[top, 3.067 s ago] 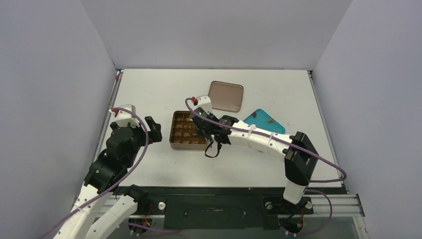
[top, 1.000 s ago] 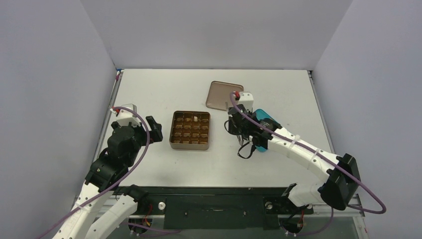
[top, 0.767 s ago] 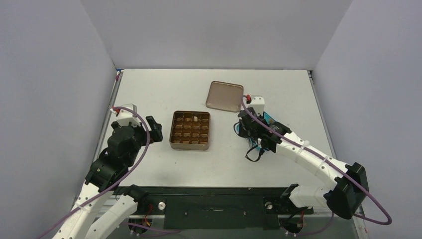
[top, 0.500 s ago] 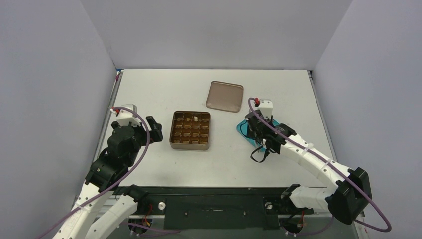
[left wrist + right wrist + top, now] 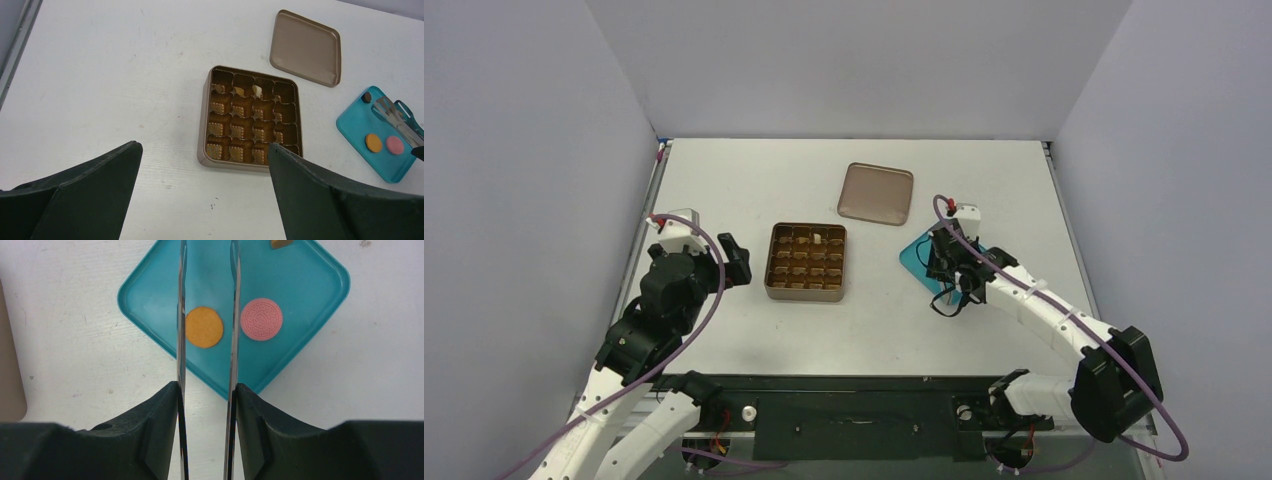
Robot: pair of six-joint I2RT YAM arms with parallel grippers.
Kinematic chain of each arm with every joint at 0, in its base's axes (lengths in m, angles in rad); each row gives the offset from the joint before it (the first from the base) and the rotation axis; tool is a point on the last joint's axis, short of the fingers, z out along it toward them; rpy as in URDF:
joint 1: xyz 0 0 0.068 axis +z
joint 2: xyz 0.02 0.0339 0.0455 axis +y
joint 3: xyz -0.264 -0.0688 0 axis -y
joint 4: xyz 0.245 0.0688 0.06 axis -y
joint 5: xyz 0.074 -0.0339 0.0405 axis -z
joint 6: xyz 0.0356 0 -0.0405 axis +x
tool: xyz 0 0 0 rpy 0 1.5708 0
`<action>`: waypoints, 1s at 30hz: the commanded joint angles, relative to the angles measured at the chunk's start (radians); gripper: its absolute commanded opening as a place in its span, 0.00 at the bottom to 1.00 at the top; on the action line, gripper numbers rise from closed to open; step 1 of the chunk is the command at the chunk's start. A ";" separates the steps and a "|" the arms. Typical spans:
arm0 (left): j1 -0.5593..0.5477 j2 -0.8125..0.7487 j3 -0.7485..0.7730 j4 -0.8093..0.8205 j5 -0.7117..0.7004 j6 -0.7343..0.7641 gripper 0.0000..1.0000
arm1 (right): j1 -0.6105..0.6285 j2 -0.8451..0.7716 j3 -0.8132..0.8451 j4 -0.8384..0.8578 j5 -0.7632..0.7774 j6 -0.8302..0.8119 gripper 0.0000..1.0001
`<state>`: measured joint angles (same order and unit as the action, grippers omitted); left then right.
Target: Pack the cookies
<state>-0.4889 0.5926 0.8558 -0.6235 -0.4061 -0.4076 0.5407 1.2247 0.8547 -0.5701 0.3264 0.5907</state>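
Note:
The orange round cookie (image 5: 204,327) and the pink round cookie (image 5: 261,319) lie on the teal plate (image 5: 300,285). A brown bit (image 5: 281,243) sits at the plate's far edge. My right gripper (image 5: 207,270) is open over the plate, its thin metal blades on either side of the orange cookie and holding nothing. The square brown tin (image 5: 807,262) stands mid-table, with cream-white pieces (image 5: 258,90) in its far row. My left gripper (image 5: 200,210) is open and empty, left of the tin.
The tin's lid (image 5: 876,194) lies flat behind the tin and to its right. The teal plate (image 5: 914,255) sits right of the tin, mostly under my right arm. Grey walls close in the table on three sides.
My right gripper has moved right from over the tin to over the teal plate. A cream piece now shows in the tin. My left arm has not moved.

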 commanded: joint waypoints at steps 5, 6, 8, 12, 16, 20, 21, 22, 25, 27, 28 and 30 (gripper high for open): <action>0.004 0.006 0.005 0.058 0.012 0.002 0.97 | -0.039 0.081 0.008 0.113 -0.034 -0.004 0.40; 0.004 0.007 0.005 0.057 0.012 0.002 0.97 | -0.040 0.088 0.014 0.119 -0.033 -0.006 0.40; 0.004 0.006 0.004 0.056 0.012 0.003 0.97 | -0.042 0.105 0.023 0.127 -0.034 -0.008 0.40; 0.004 0.006 0.006 0.055 0.010 0.003 0.97 | -0.044 0.145 0.048 0.131 -0.021 -0.015 0.40; 0.004 0.006 0.006 0.055 0.008 0.003 0.97 | -0.045 0.179 0.078 0.129 0.011 -0.026 0.40; 0.005 0.004 0.006 0.054 0.007 0.003 0.97 | -0.045 0.221 0.107 0.128 0.009 -0.032 0.40; 0.004 0.003 0.006 0.054 0.007 0.003 0.97 | -0.045 0.226 0.116 0.129 0.009 -0.033 0.39; 0.004 0.004 0.006 0.054 0.007 0.003 0.97 | -0.046 0.236 0.121 0.129 0.011 -0.034 0.39; 0.004 0.003 0.006 0.055 0.007 0.003 0.97 | -0.048 0.249 0.136 0.131 0.012 -0.037 0.37; 0.004 0.002 0.006 0.055 0.007 0.003 0.97 | -0.048 0.256 0.141 0.130 0.014 -0.037 0.36; 0.004 0.001 0.006 0.054 0.007 0.003 0.97 | -0.048 0.261 0.142 0.130 0.014 -0.039 0.35; 0.004 0.001 0.005 0.055 0.007 0.003 0.97 | -0.048 0.266 0.144 0.131 0.019 -0.040 0.34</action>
<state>-0.4889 0.5968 0.8558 -0.6235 -0.4057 -0.4076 0.5026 1.4818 0.9524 -0.4686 0.3077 0.5602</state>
